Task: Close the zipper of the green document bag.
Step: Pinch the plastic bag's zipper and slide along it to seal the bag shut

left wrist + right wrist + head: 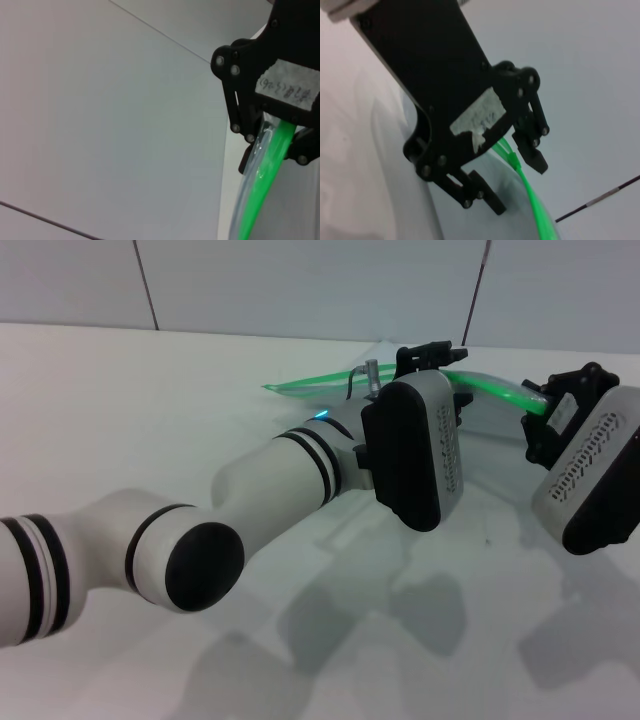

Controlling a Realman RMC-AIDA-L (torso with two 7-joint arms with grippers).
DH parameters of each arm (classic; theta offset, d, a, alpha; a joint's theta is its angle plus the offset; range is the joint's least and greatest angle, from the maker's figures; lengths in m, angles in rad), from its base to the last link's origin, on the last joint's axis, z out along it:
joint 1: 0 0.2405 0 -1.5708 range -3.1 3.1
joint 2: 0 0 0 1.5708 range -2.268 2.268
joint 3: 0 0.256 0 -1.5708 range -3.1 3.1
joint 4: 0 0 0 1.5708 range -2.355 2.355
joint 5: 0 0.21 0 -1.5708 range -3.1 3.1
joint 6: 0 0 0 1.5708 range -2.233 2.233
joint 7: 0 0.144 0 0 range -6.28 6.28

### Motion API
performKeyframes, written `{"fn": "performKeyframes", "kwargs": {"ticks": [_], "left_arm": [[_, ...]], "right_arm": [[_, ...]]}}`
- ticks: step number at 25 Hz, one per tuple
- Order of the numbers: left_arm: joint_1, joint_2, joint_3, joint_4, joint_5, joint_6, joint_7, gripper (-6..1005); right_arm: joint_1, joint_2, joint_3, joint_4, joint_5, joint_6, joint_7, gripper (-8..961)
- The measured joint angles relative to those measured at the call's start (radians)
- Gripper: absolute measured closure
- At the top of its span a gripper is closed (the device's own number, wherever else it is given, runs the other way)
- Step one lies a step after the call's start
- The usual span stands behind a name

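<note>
one green document bag is lying at the far side of the white table, lifted off the surface between the two arms, with most of its clear body hidden behind the left arm's casing. one zipper is running along its upper edge as a bright green strip, stretching from a pointed end at the left across to the right arm. in the right wrist view the strip is splitting into two green lines just at a small slider tab, so the zip is standing partly open there.

the right gripper is pinching the bag's green edge, its black fingers closed onto the strip in the left wrist view. a white sticker on it is carrying handwritten marks too faint to read. the left gripper is sitting at the slider tab, its two fingers apart on either side of the strip, and a torn white label on its black frame is showing no legible writing. how much of the bag is resting on the table is hard to make out.
</note>
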Motion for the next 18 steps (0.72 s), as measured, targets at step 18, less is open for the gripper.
{"fn": "performKeyframes", "kwargs": {"ticks": [18], "left_arm": [[-0.013,0.000,0.001,0.021,0.001,-0.002,-0.002,750]], "right_arm": [[-0.005,0.000,-0.004,-0.014,0.000,0.000,0.000,904]]}}
